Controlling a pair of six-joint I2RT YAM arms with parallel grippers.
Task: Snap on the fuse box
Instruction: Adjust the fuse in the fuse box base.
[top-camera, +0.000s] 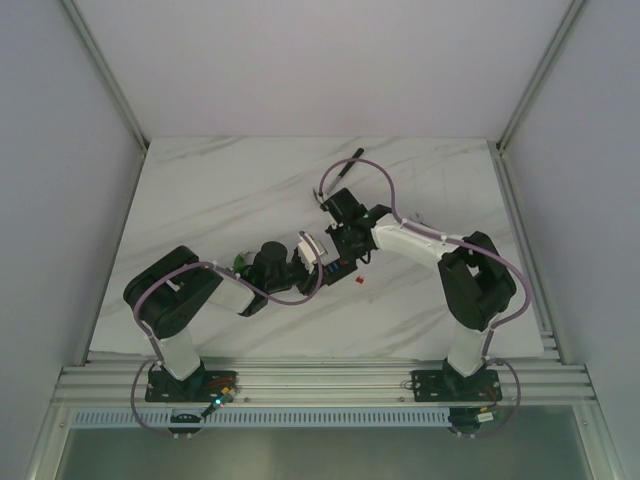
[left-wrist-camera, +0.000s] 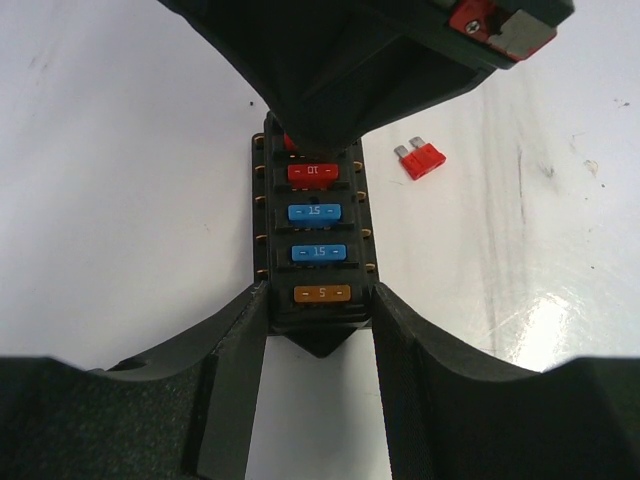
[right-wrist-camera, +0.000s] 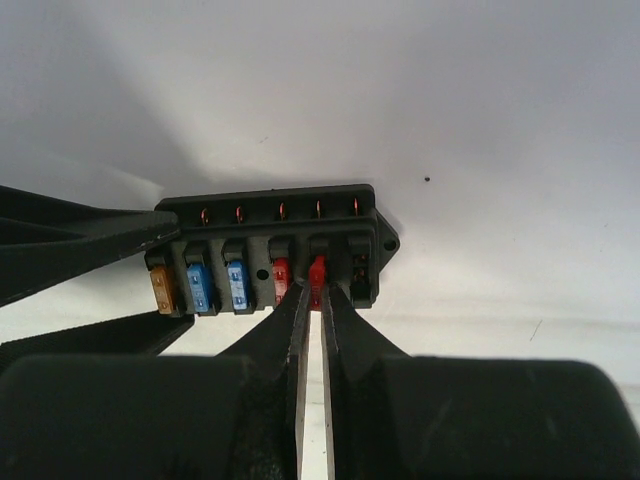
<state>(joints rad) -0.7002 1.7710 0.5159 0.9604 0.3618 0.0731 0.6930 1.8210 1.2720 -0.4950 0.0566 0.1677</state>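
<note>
Your left gripper (left-wrist-camera: 320, 335) clamps the fuse box (left-wrist-camera: 318, 240) between its fingers; your right gripper (right-wrist-camera: 314, 300) pinches a red fuse (right-wrist-camera: 317, 271) at its slot. Push it straight in, keeping the box steady.

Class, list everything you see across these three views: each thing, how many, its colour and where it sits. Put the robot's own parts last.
fuse box: one, black, mid-table, between the two grippers
seated fuses: four, one red, two blue, one amber, in a row in the box
held fuse: one, red, at the fifth slot
loose fuse: one, red, on the table beside the box
dark tool: one, thin, far side of the table
green part: one, small, mostly hidden by the left arm
table: one, white marbled
left gripper: one, black, clamping the box's end
right gripper: one, black, pinching the held fuse
</note>
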